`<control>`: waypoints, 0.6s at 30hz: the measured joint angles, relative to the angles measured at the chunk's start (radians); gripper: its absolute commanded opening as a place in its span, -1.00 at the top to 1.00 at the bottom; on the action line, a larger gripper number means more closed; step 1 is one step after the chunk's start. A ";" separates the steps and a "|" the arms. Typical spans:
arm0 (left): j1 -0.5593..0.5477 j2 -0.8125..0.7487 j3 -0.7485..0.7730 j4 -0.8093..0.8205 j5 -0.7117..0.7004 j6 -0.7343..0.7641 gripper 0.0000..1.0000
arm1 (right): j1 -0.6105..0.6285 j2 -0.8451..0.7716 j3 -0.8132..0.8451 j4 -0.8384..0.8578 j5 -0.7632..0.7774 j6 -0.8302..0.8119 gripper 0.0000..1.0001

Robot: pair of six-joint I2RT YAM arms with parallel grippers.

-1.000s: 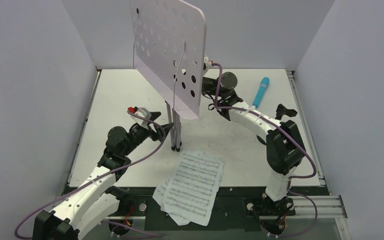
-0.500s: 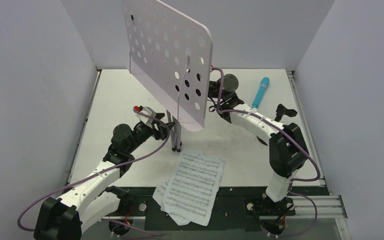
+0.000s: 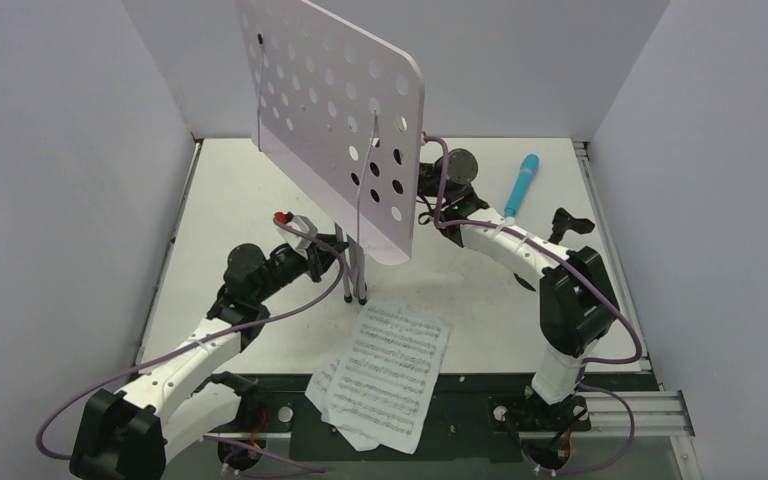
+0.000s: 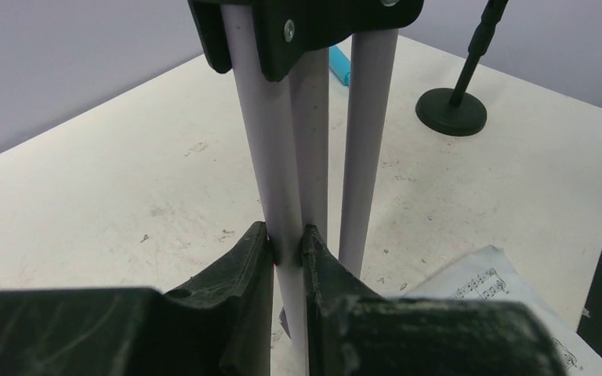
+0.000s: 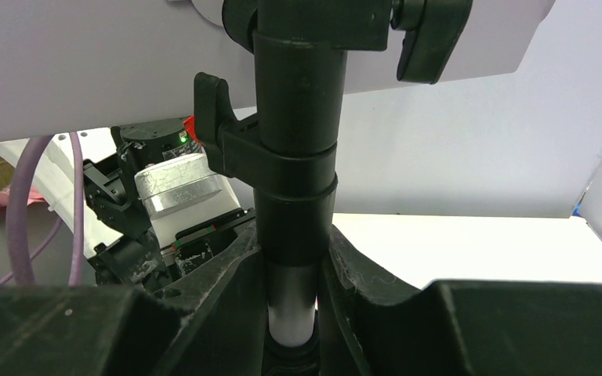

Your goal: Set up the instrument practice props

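- Lilac tripod music stand (image 3: 335,110): upright near the middle of the white table (image 3: 230,200). Its perforated desk is tilted and its three legs (image 4: 364,141) are folded close together.
- Left gripper (image 4: 286,244): low on the music stand, well above the table. The jaws are nearly closed, with the black fingers (image 4: 247,266) pressed on either side of one lilac leg. The other two legs stand free just behind the gripped one.
- Right gripper (image 5: 294,262): high on the music stand, just beneath the desk. The jaws are narrowly parted and clamped on the black collar (image 5: 294,180) of the centre pole, one finger touching each side.
- Sheet-music pages (image 3: 385,370): white, lying flat in a loose overlapping pile just in front of the music stand's feet. Their near ends reach past the table edge onto the dark base plate.
- Toy microphone (image 3: 522,183): turquoise-blue, lying flat on the table to the right of the music stand and well apart from it.
- Mic stand (image 4: 451,111): small and black, upright on its round base to the right of the music stand, near the toy microphone. Neither gripper touches it.
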 measured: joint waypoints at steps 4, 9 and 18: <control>0.000 -0.016 0.000 -0.021 -0.017 0.011 1.00 | 0.001 0.000 0.000 0.000 0.000 0.001 0.89; -0.001 -0.030 0.000 -0.042 -0.035 0.016 1.00 | 0.008 0.000 0.003 -0.002 0.001 0.000 0.89; -0.002 -0.029 0.008 -0.034 -0.054 0.017 1.00 | 0.008 0.000 0.044 -0.065 0.002 -0.019 0.89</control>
